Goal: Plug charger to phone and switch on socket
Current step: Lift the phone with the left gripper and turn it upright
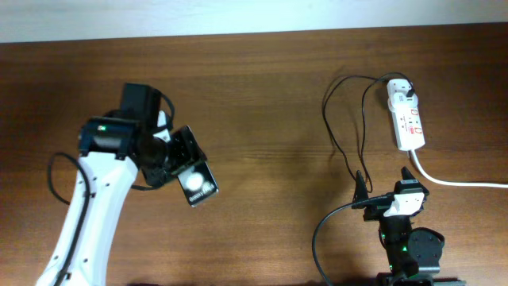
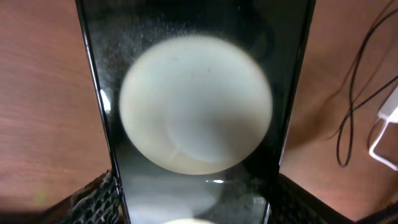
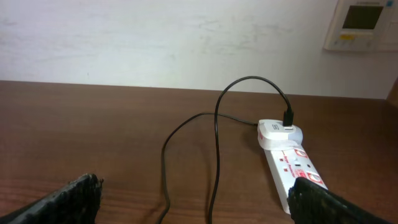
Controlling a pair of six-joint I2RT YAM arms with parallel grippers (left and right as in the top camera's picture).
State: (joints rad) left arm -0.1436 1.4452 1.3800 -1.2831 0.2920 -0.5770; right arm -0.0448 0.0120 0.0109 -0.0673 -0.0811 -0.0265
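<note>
The phone point(image 1: 197, 183), black with white circles on its face, is held off the table in my left gripper point(image 1: 176, 163), which is shut on its near end. In the left wrist view the phone point(image 2: 194, 112) fills the frame between the fingers point(image 2: 196, 214). The charger cable point(image 1: 343, 147) loops from a white adapter on the far end of the socket strip point(image 1: 406, 119) toward my right gripper point(image 1: 385, 187). That gripper is open and empty, well above the table, with two cable strands point(image 3: 216, 143) running between its fingers point(image 3: 199, 205). I cannot make out the plug tip. The socket point(image 3: 292, 163) lies ahead to the right.
The socket's thick white cord point(image 1: 456, 182) runs off the right edge. A pale wall stands behind the table's far edge, with a white control panel point(image 3: 364, 25) on it. The wooden table point(image 1: 270, 119) spreads between the two arms.
</note>
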